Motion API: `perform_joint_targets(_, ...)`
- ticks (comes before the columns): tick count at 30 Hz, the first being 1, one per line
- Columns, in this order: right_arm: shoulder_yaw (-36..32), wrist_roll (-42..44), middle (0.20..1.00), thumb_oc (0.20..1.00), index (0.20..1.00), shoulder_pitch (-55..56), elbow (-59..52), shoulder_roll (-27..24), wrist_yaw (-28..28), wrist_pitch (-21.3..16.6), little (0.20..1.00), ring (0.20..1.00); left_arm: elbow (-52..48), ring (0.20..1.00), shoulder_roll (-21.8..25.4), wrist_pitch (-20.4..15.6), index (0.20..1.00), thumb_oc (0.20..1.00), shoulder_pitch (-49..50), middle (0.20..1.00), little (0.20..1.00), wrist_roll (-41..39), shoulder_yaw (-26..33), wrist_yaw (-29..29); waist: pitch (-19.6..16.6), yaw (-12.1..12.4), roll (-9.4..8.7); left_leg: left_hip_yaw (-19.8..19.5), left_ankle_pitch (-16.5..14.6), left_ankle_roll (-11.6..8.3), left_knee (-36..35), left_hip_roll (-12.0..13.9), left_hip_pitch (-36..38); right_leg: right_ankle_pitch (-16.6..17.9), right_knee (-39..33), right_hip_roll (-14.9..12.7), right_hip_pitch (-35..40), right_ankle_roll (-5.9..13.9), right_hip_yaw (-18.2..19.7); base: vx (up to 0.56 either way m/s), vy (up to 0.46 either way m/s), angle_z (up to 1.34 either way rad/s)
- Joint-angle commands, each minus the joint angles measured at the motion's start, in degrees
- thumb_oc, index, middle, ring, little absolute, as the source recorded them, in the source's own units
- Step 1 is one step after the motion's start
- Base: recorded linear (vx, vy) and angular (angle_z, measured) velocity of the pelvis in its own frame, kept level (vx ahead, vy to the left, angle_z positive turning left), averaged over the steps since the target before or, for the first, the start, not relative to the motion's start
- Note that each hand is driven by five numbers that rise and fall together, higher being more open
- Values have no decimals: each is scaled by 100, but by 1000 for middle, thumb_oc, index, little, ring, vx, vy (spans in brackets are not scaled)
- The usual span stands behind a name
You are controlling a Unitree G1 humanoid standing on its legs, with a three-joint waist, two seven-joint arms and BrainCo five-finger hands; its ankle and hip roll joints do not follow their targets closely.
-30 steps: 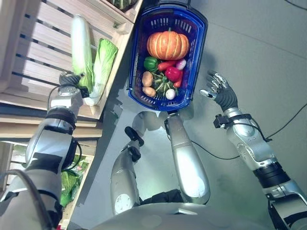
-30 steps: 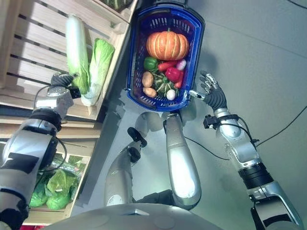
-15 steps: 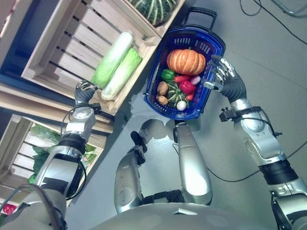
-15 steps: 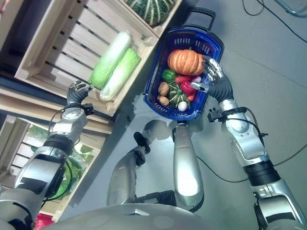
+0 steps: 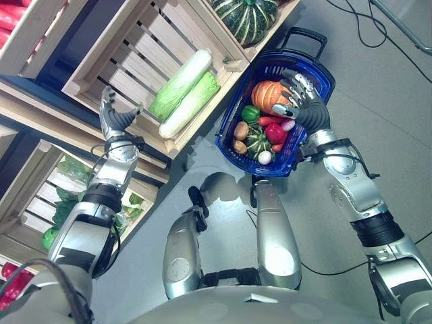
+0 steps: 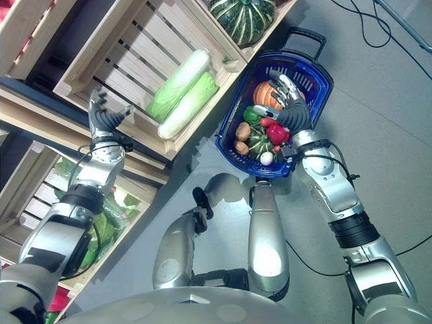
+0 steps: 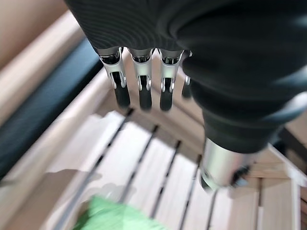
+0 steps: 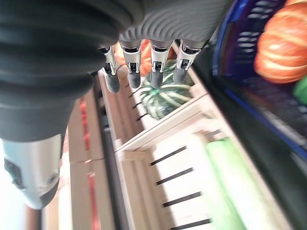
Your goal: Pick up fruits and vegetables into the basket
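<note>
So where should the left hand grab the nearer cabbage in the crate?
Probably around the middle of the nearer napa cabbage, fingers wrapping across its width. It lies long on the crate slats beside a second cabbage, so the open left hand could come from above.

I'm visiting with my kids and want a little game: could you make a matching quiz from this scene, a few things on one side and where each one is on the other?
Things:
1. pumpkin
2. cabbages
3. striped squash
4. left robot hand

Places:
A. lying side by side on the slats of the middle crate
B. raised open at that crate's front edge, holding nothing
C. in the blue basket
D. in the next crate, beyond the cabbages

Pairs: 1-C, 2-A, 3-D, 4-B
</note>
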Motion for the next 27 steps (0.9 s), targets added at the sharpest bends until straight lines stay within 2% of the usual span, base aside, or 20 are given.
perform_joint_targets(1, 87, 36, 1000, 1000, 1000, 22, -117, 71, 79, 39, 1000, 1000, -390, 1000, 586, 120, 1000, 1000, -378, 1000, 1000, 613, -64, 507, -71, -316, -269, 300, -571, 395, 877, -93, -505, 79, -393, -67, 19, 173, 49, -3, -4, -13)
perform_joint_targets(2, 104, 34, 1000, 1000, 1000, 47, -72, 50, 101, 66, 1000, 1000, -373, 1000, 600, 157, 1000, 1000, -432, 1000, 1000, 663, -73, 528, -71, -335, -275, 321, -572, 395, 881, -82, -529, 76, -384, -56, -17, 171, 65, 70, 6, -15)
perform_joint_targets(3, 140, 9, 1000, 1000, 1000, 120, 44, 13, 187, 133, 1000, 1000, -326, 1000, 658, 179, 1000, 1000, -547, 1000, 1000, 619, -119, 545, -71, -390, -283, 292, -734, 332, 943, -71, -503, -106, -295, -43, -8, 218, 116, 71, 8, -13)
perform_joint_targets(4, 159, 3, 1000, 1000, 1000, 137, 74, 4, 203, 132, 1000, 1000, -310, 1000, 667, 191, 1000, 1000, -591, 1000, 1000, 606, -125, 549, -71, -401, -290, 304, -738, 332, 951, -62, -519, -111, -282, -36, -32, 217, 126, -5, -6, -12)
perform_joint_targets(5, 160, 1, 1000, 1000, 1000, 130, 67, 3, 204, 130, 1000, 1000, -312, 1000, 672, 190, 1000, 1000, -595, 1000, 1000, 606, -118, 553, -71, -402, -296, 373, -588, 389, 899, -47, -579, 53, -353, -32, -95, 175, 102, -15, -16, -17)
perform_joint_targets(6, 237, -118, 1000, 1000, 1000, 319, 208, -50, 243, 206, 1000, 1000, -229, 1000, 714, 276, 1000, 1000, -791, 1000, 1000, 664, -149, 613, -71, -500, -329, 363, -768, 323, 990, -12, -607, -152, -232, 9, -148, 215, 174, -22, -25, -20)
perform_joint_targets(8, 284, -146, 1000, 1000, 1000, 451, 341, -141, 310, 309, 1000, 1000, -133, 1000, 796, 409, 1000, 1000, -1028, 1000, 1000, 710, -219, 651, -71, -592, -372, 420, -778, 316, 1011, 33, -711, -168, -192, 59, -287, 210, 223, 7, -23, -24)
perform_joint_targets(12, 328, -205, 1000, 1000, 1000, 728, 498, -289, 357, 243, 1000, 1000, 98, 1000, 1004, 538, 1000, 1000, -1412, 1000, 1000, 713, -382, 620, -71, -730, -409, 519, -807, 300, 1036, 100, -876, -217, -104, 141, -532, 203, 307, -36, -22, -20)
perform_joint_targets(20, 356, 4, 1000, 1000, 1000, 1329, 959, -397, 233, -195, 1000, 1000, 1110, 1000, 1175, 898, 1000, 1000, -2397, 1000, 1000, 512, -949, 253, -71, -1038, -455, 662, -795, 259, 1051, 169, -1290, -235, 6, 294, -1089, 191, 445, -36, -37, -9)
perform_joint_targets(23, 344, 271, 1000, 1000, 1000, 1464, 1224, -306, 237, -455, 1000, 1000, 1700, 1000, 1102, 990, 1000, 1000, -2717, 1000, 1000, 40, -1137, -84, -71, -1115, -471, 708, -777, 231, 1072, 195, -1512, -184, -5, 321, -1329, 199, 459, -54, -66, -6)
perform_joint_targets(27, 357, 509, 1000, 1000, 1000, 1481, 1403, -135, 129, -558, 1000, 1000, 2319, 1000, 956, 1076, 1000, 1000, -2919, 1000, 1000, -392, -1247, -378, -71, -1147, -486, 732, -739, 201, 1115, 210, -1781, -103, -21, 331, -1596, 214, 460, -42, -55, -5)
